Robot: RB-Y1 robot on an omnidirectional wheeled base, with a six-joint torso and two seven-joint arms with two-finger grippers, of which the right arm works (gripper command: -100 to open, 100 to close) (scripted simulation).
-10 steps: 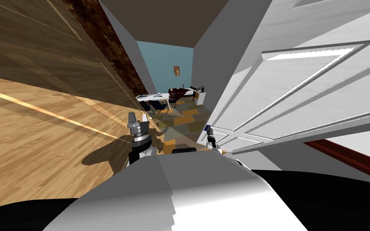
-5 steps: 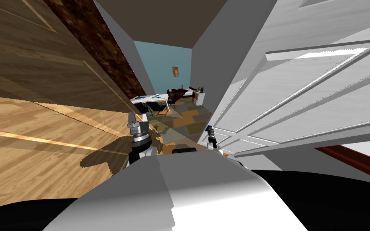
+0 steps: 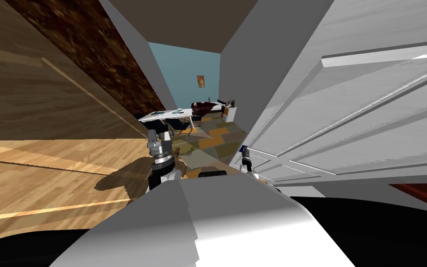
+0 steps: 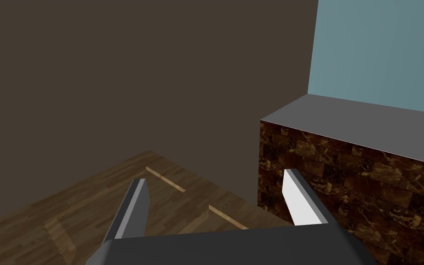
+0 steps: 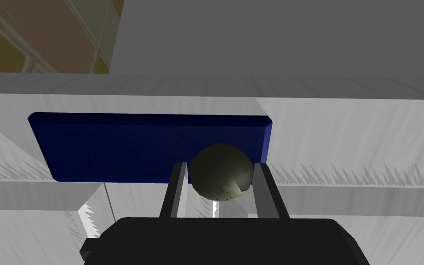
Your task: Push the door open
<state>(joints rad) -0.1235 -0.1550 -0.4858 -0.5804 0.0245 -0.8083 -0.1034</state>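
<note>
The right tool [image 5: 220, 165] pinches the dark round knob [image 5: 221, 178] between its two fingers. The knob sits on a blue plate [image 5: 114, 147] on the white panelled door [image 5: 353, 133], directly ahead of the tool. The left tool [image 4: 214, 177] is spread and holds nothing, close to a wood-grain surface [image 4: 68, 216].

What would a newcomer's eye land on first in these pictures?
The right claw is shut on a dark round knob, set before a blue plate on the white panelled door at my right. Ahead, between that door and a brown wooden panel at my left, a teal-walled room with a white table shows.
</note>
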